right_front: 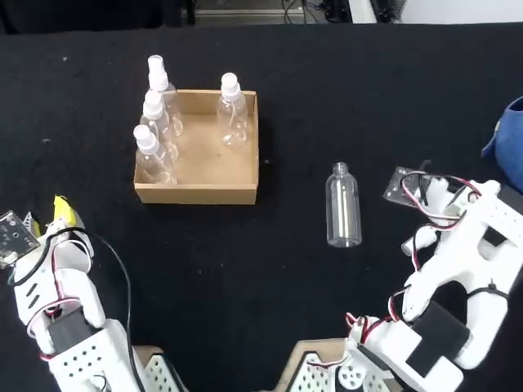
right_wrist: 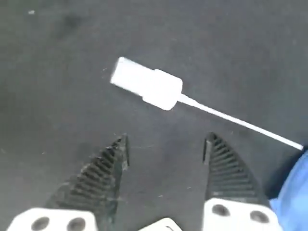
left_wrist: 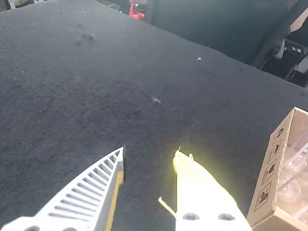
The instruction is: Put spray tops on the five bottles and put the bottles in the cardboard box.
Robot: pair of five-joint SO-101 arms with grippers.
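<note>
The cardboard box (right_front: 200, 193) stands at the back left and holds several clear bottles (right_front: 232, 112) upright, each with a white spray top on. One clear bottle (right_front: 343, 206) without a top lies on its side on the black table, right of the box. A loose white spray top (right_wrist: 147, 88) with a long thin tube lies on the table just ahead of my right gripper (right_wrist: 166, 142), which is open and holds nothing. My left gripper (left_wrist: 149, 154) hovers open over bare table at the front left, its yellow finger (right_front: 64, 211) left of the box.
A blue object (right_front: 508, 140) sits at the table's right edge, close to the right arm (right_front: 458, 245). A corner of the box (left_wrist: 281, 163) lies beside the left gripper. Open black table stretches between the two arms.
</note>
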